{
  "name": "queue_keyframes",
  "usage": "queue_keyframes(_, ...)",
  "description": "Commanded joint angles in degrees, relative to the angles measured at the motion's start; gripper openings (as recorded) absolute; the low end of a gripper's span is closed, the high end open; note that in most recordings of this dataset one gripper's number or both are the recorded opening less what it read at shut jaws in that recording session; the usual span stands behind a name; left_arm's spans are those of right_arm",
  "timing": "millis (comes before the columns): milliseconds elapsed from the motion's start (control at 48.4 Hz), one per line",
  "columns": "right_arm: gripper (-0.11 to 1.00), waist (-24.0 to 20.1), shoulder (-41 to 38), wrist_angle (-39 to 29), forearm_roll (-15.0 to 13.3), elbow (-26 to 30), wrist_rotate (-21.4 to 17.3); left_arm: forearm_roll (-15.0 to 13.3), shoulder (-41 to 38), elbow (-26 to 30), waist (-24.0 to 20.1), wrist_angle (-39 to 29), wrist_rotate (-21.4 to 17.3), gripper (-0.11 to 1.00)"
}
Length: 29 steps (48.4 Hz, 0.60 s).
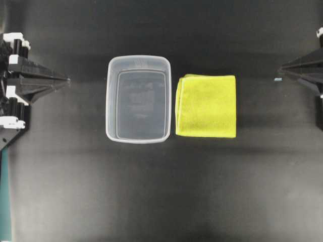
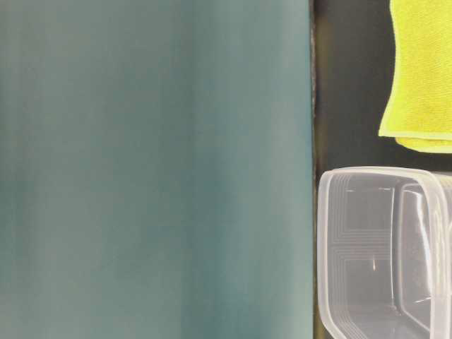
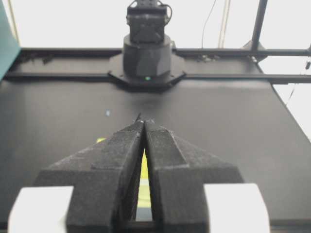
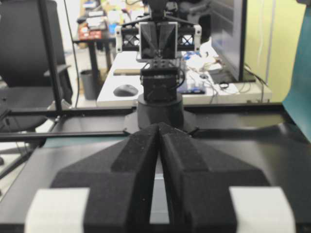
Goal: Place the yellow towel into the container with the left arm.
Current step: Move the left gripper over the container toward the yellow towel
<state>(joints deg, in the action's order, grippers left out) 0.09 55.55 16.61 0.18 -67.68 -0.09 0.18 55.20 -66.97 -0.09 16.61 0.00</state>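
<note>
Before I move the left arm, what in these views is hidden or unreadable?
- Table-level view: a blurred teal panel fills most of the frame; yellow towel and container are cut off by the edges.
- Left wrist view: shut left gripper hides nearly all the towel.
- Overhead: both arms are cropped at the sides.

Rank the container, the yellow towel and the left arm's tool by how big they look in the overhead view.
1. The container, largest.
2. The yellow towel, somewhat smaller.
3. The left tool, smallest of what shows; it is shut, its arm cut by the frame edge.

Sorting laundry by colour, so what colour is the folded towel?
Bright yellow-green towel, clearest in the overhead view.
</note>
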Motion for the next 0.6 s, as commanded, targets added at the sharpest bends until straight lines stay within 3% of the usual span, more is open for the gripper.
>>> queue_keyframes(0, 0.01, 0.53, -0.09, 0.70, 0.26, 1.14, -0.35, 2.11, -3.96, 6.24, 1.49, -4.66, 2.11, 0.06)
queue_keyframes(83, 0.01, 0.88, 1.14, 0.35, 0.35, 1.14, -0.26, 2.11, -9.05, 12.13, 0.97, -10.72, 2.20, 0.00)
queue_keyframes(228, 0.01, 1.41, 3.78, -1.32, 0.44, 1.14, -0.35, 2.11, -17.58, 22.32, 0.79, -20.57, 1.85, 0.00)
queue_keyframes(579, 0.01, 1.67, 7.65, -14.94, 1.05, 0.88, -4.04, 2.20, -39.64, 43.68, 0.00, -42.10, 1.67, 0.00)
